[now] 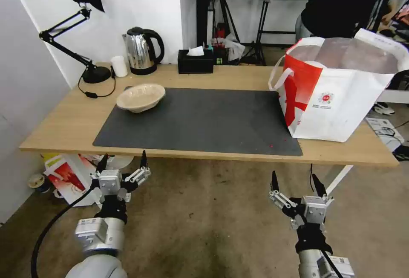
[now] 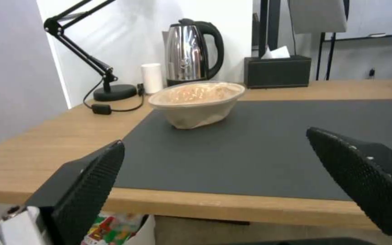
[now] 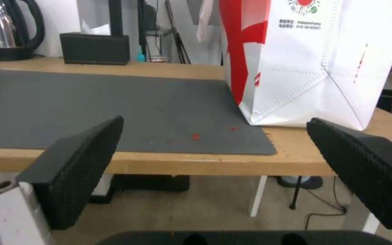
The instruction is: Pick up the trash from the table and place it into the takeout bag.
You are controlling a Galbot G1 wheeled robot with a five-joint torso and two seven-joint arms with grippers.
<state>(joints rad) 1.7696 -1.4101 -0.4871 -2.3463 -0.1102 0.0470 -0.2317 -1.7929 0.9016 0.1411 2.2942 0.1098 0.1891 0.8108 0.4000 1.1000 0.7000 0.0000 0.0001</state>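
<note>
- Trash left on the table (image 1: 64, 120): one shallow beige pulp bowl (image 1: 141, 97), sitting upright on the far-left corner of the dark grey mat (image 1: 200, 120), its rim slightly overhanging the mat's left edge.
- Seen from the left wrist as a pale, slightly squashed bowl (image 2: 197, 102) resting on the mat (image 2: 259, 149), in front of the kettle.
- Takeout bag (image 1: 341, 86) standing open at the right end of the table, red-and-white with silver lining, white loop handle hanging on its left side, small round red logo facing the robot; near-left corner resting on the mat's right edge.
- Same bag (image 3: 314, 61) close ahead in the right wrist view, base touching the mat (image 3: 92, 109) and the bare wood beside it.
- A few tiny red scraps (image 1: 271, 145) scattered on the mat's near-right corner, just beside the bag; also visible as red specks (image 3: 195, 136) from the right wrist.
- Left gripper (image 1: 122, 163) held below and in front of the table's near edge, on the left, jaws spread wide apart, nothing between them, pointed toward the bowl.
- Right gripper (image 1: 295, 182) held low in front of the near edge, on the right, jaws likewise wide apart and empty, facing the bag.
- Along the back edge: black desk lamp (image 1: 85, 30), small plain white cup (image 1: 119, 66), steel kettle (image 1: 142, 50), black tissue box (image 1: 195, 61).
- On the floor under the table's left end: smaller white bag with red-orange print (image 1: 68, 178).
</note>
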